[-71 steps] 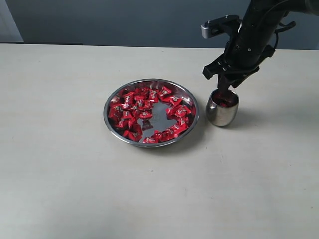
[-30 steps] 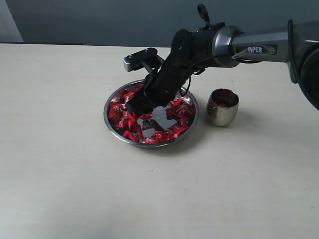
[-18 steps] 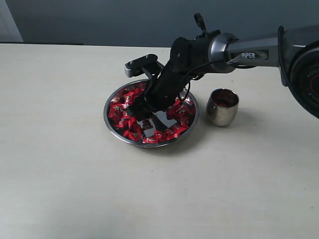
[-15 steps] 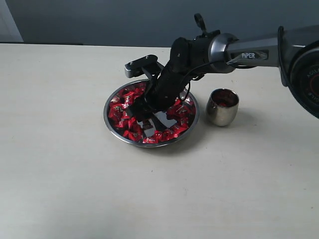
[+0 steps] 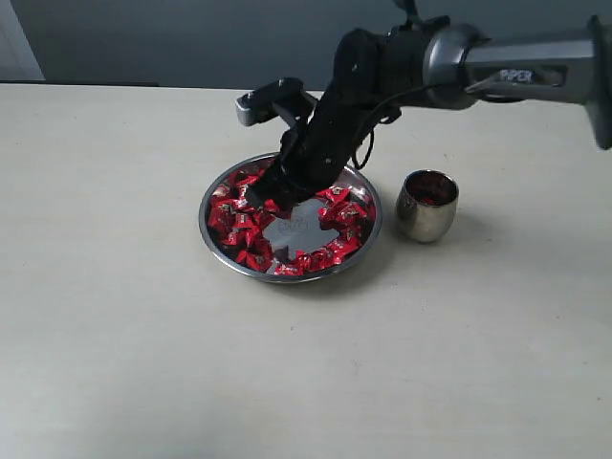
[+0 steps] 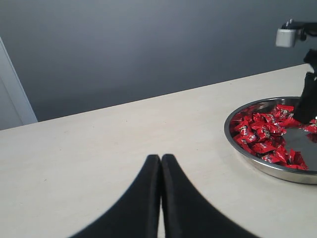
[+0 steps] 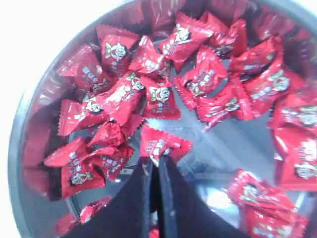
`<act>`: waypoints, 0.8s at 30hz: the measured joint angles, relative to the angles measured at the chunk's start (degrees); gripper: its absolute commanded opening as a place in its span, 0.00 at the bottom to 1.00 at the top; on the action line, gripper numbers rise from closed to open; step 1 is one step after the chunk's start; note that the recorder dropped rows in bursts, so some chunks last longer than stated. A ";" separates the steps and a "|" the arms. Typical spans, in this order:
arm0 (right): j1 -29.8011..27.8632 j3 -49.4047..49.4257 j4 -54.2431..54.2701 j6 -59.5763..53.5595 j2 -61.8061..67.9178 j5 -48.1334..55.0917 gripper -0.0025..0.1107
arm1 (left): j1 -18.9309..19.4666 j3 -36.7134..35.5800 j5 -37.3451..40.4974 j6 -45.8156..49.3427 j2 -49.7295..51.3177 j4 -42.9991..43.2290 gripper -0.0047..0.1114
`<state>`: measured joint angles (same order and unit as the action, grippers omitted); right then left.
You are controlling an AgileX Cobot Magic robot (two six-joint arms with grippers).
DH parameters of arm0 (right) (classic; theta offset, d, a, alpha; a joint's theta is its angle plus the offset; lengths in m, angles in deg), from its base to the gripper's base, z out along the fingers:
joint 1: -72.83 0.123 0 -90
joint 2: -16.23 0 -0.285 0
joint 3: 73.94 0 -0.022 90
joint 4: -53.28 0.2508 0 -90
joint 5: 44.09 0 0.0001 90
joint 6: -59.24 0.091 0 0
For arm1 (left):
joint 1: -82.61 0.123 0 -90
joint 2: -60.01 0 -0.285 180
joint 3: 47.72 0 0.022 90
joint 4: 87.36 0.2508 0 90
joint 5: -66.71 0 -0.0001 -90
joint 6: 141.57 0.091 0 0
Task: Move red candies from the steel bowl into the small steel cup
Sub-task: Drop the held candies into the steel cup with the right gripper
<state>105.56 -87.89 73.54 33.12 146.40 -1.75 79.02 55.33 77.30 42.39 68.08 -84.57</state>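
The steel bowl sits mid-table with many red candies ringing its bare mirror bottom. My right gripper hangs just above the bowl's far left part. In the right wrist view it is shut on one red candy, pinched by its wrapper edge above the other red candies. The small steel cup stands right of the bowl with red candies inside. My left gripper is shut on nothing, well above bare table beside the bowl; it is outside the exterior view.
The pale table extends around the bowl and cup. A grey wall runs behind the far edge. The right arm reaches in over the table from the upper right, passing above and behind the cup.
The right arm swung from above the cup to the bowl and dipped into the candies. It has now risen slightly with its jaws closed on one candy. More bare bowl bottom shows.
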 measured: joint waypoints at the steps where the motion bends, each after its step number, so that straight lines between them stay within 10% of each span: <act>1: 0.00 0.00 -1.73 0.96 -1.47 0.45 0.02 | 0.00 0.00 0.00 0.00 0.00 0.00 0.06; 24: -16.23 0.00 -15.53 13.19 -11.94 19.74 0.02 | 0.00 0.00 0.00 0.00 0.00 0.00 0.06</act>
<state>89.33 -87.89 58.01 46.31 134.46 18.00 79.02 55.33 77.30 42.39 68.08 -84.57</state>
